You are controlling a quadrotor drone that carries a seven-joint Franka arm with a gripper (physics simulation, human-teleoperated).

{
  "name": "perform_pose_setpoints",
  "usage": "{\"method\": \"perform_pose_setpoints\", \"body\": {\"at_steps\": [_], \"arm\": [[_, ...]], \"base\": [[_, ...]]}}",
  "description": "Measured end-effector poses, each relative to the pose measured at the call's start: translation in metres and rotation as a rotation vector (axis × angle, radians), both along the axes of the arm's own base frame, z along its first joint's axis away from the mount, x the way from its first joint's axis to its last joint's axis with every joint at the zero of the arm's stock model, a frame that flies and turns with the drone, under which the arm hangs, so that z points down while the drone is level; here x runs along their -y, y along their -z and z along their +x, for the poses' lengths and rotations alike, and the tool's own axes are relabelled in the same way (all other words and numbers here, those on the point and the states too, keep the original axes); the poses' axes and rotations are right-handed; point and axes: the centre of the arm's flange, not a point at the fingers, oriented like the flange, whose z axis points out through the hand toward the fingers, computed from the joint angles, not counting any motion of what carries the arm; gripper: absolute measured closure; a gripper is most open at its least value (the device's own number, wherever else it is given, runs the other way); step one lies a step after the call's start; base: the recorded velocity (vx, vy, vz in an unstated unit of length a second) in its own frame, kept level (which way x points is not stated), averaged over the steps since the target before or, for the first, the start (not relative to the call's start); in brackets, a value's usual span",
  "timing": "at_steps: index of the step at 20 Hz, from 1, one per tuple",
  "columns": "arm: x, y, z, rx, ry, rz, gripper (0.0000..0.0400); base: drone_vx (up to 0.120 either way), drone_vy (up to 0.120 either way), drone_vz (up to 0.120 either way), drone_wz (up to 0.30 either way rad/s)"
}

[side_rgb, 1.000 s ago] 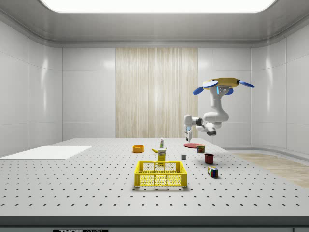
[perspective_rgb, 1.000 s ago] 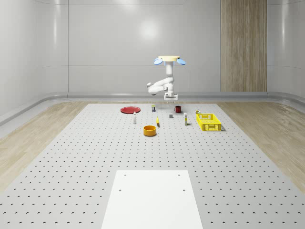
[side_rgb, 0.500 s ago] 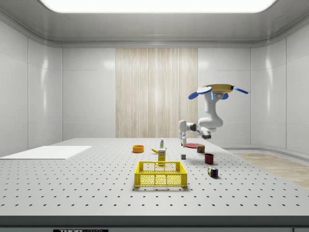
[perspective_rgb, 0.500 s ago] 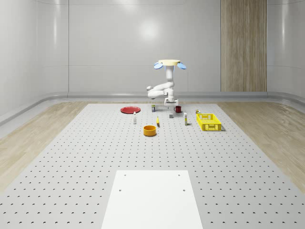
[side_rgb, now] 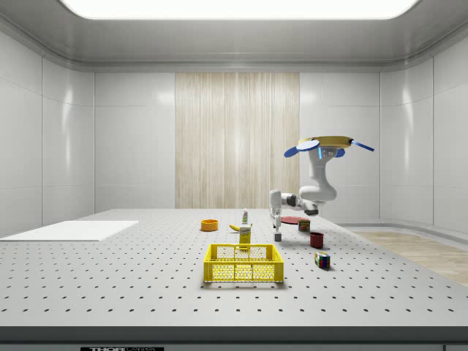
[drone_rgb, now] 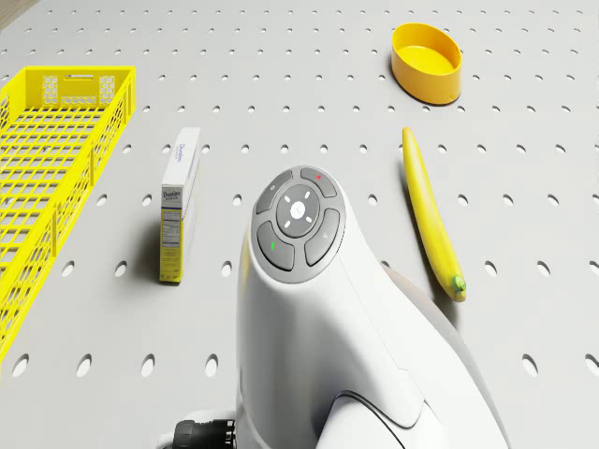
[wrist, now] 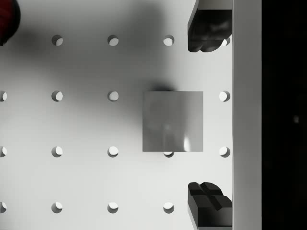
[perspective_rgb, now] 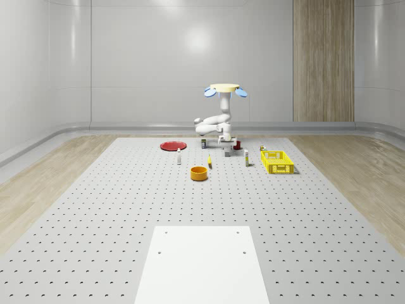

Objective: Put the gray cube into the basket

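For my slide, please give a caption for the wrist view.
Open gripper poised above the gray cube on the perforated table.

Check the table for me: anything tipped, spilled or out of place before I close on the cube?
Nothing stands out. The gray cube sits flat on the table, apart from both fingers of the open gripper. The drone hovers above it; the basket stands upright.

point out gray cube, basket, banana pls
gray cube [wrist: 172, 121]: wrist view, middle of its top face.
basket [perspective_rgb: 277, 162]: whole-scene view, its yellow mesh wall.
banana [drone_rgb: 429, 211]: drone view, mid-length of its yellow body.
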Motion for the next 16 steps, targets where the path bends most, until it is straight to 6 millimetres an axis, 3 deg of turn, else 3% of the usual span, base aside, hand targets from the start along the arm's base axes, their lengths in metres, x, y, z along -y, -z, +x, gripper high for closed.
{"method": "perform_pose_setpoints", "body": {"at_steps": [5, 16], "arm": [[0.000, -0.001, 0.000, 0.000, 0.000, 0.000, 0.0000], [0.002, -0.028, 0.000, 0.000, 0.000, 0.000, 0.0000]], "base": [[0.000, 0.000, -0.016, 0.000], [0.000, 0.000, 0.000, 0.000]]}}
